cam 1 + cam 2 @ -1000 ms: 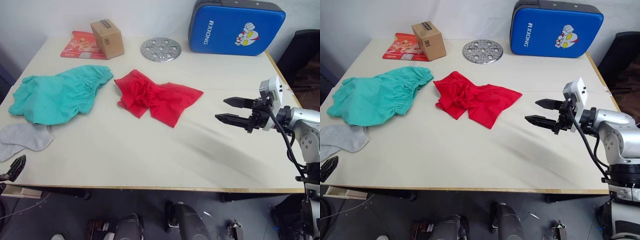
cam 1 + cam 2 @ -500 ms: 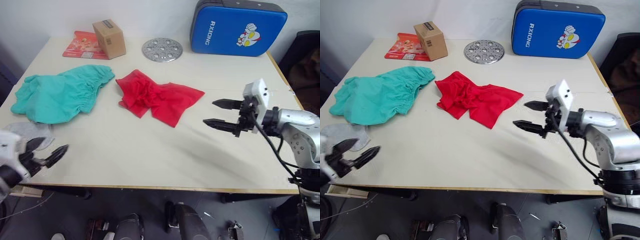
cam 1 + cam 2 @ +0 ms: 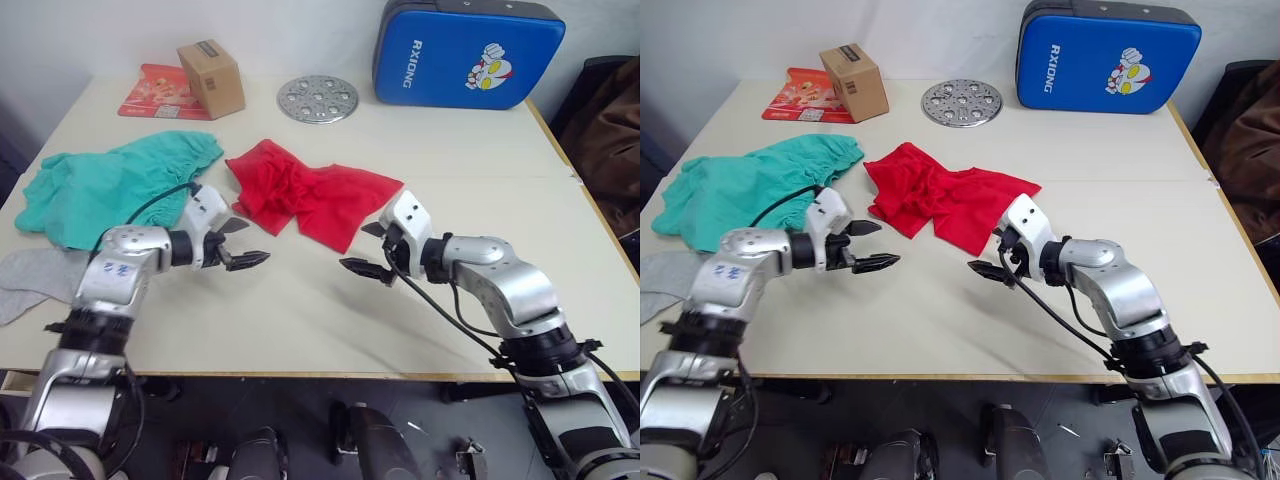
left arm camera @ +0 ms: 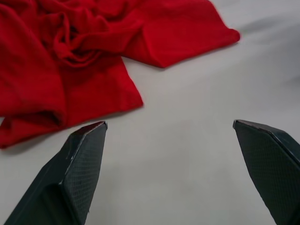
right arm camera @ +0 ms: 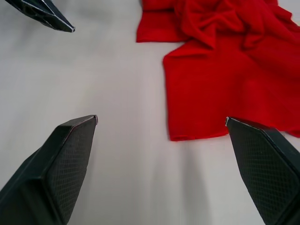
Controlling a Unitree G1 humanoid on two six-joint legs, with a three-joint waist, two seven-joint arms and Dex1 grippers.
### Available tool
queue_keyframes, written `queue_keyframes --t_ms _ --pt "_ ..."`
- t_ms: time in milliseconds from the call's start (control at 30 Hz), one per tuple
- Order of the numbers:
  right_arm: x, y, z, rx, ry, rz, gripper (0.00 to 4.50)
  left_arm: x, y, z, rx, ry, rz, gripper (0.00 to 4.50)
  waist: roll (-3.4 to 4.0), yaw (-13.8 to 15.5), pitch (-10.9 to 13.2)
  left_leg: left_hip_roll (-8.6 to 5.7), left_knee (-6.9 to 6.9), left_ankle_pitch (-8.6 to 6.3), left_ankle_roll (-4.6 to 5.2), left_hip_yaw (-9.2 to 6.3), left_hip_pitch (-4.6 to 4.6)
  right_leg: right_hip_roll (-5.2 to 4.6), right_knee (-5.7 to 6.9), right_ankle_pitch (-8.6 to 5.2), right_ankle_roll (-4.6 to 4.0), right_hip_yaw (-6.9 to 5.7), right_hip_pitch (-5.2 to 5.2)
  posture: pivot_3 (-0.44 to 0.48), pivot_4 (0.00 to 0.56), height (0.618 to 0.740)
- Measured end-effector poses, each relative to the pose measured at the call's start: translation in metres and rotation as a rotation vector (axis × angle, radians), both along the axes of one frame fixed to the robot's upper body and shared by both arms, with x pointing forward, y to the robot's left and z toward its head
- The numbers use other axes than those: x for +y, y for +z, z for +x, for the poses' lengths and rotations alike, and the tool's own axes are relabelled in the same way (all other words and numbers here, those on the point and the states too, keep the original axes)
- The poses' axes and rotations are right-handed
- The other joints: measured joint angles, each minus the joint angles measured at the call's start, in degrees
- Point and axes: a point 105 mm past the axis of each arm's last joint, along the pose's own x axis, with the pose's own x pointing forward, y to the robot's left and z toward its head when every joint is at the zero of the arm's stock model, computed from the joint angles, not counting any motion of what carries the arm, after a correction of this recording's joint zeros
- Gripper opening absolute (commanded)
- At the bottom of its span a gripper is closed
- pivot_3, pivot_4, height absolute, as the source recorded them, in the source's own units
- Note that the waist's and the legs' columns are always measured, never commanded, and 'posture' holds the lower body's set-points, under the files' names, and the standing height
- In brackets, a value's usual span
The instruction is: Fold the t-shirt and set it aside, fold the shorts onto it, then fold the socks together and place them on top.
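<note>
Shirt [image 3: 305,196]: crumpled mid-table, unfolded. Left gripper [image 3: 240,243] and right gripper [image 3: 368,250]: both spread wide, empty, low over bare table just beside its near hem. Advice: pinch opposite hem corners, pull flat before folding.

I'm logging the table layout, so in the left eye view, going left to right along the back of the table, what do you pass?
Red packet → cardboard box → metal disc → blue case.
</note>
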Motion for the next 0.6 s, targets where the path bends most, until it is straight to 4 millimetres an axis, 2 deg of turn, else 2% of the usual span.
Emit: queue_keyframes --t_ms 67,167,300,467,600 --pt "0.009 -0.004 0.002 -0.007 0.012 -0.003 4.46 -0.005 -0.006 0.009 0.008 -0.011 0.012 4.5 0.0 -0.06 0.0 0.01 0.04 0.0 0.0 0.0 -0.04 0.0 0.04 0.0 -0.01 0.01 -0.03 0.0 0.15 0.74" --pt "0.011 -0.01 0.006 -0.003 0.001 -0.017 4.46 -0.002 -0.013 0.017 0.018 0.004 0.038 4.5 0.0 0.03 0.0 0.01 0.16 -0.01 0.01 -0.01 -0.09 -0.02 0.09 0.0 0.0 0.0 -0.04 0.0 0.15 0.74" --pt "0.018 -0.014 0.016 0.007 -0.011 -0.024 4.46 -0.005 -0.01 0.031 0.002 0.024 0.059 4.5 0.0 0.15 0.0 -0.01 0.28 -0.01 0.03 -0.04 -0.13 -0.06 0.16 0.0 0.0 -0.02 -0.04 0.0 0.15 0.74" --pt "0.009 -0.033 0.028 0.043 -0.062 -0.073 4.46 -0.012 -0.011 0.039 -0.016 0.03 0.076 4.5 0.0 0.08 0.0 -0.01 0.27 -0.02 0.03 -0.04 -0.13 -0.07 0.17 0.0 0.0 -0.04 -0.04 0.0 0.15 0.74" --pt "0.008 -0.033 0.036 0.032 -0.08 -0.087 3.54 -0.014 -0.013 0.043 -0.019 0.045 0.081 3.58 -0.01 0.04 -0.01 -0.02 0.38 -0.01 0.03 -0.01 -0.04 -0.11 0.38 0.0 0.0 -0.01 -0.02 0.0 0.15 0.74"
